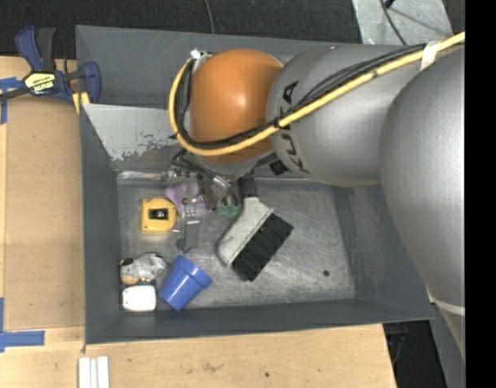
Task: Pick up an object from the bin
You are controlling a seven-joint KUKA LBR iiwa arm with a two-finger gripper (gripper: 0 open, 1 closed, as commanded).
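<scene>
My gripper (209, 191) hangs below the orange wrist cover, low over the middle left of the bin floor. A small purple thing (180, 194) lies right against its left side, partly hidden by it. Just left of that sits a yellow tape measure (157, 217) with a black centre. To the gripper's right, a brush with a white back and black bristles (254, 237) lies at a slant. Whether anything is held is hidden.
Along the bin's front left lie a blue cup (183, 283) on its side, a white block (139, 299) and a small white, black and orange thing (141, 268). The arm and its cover hang over the back of the bin.
</scene>
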